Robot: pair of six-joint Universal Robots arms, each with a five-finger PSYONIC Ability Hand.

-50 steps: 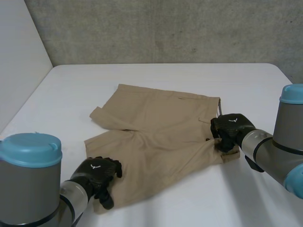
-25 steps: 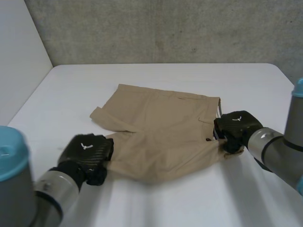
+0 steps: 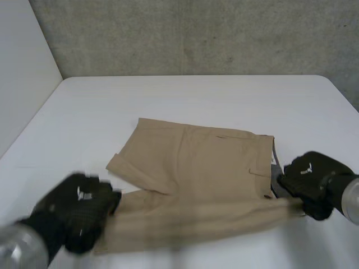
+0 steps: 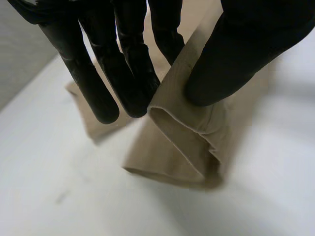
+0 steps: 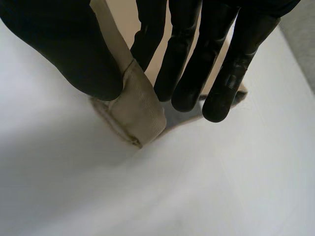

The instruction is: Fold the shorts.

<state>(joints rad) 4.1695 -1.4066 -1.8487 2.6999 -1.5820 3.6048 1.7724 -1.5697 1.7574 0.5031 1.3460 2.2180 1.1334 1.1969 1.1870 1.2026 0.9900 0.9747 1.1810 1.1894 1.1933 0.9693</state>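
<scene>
Tan shorts (image 3: 196, 168) lie spread on the white table (image 3: 185, 95), their near edge lifted and stretched between my two hands. My left hand (image 3: 78, 210) holds the near leg's hem; in the left wrist view its thumb (image 4: 236, 59) and fingers (image 4: 123, 73) pinch that folded hem (image 4: 182, 132). My right hand (image 3: 311, 179) holds the near end of the waistband at the shorts' right side. In the right wrist view its thumb (image 5: 74, 54) presses the waistband corner (image 5: 140, 110) against the fingers (image 5: 197, 73).
A grey concrete wall (image 3: 196, 33) rises behind the table's far edge and a pale wall (image 3: 22, 73) stands to the left. Bare tabletop lies beyond the shorts and on both sides.
My left hand has pinched the near leg's hem and lifted it. Both hands have risen and moved toward me, pulling the shorts' near edge taut and dragging the garment a little to the right.
</scene>
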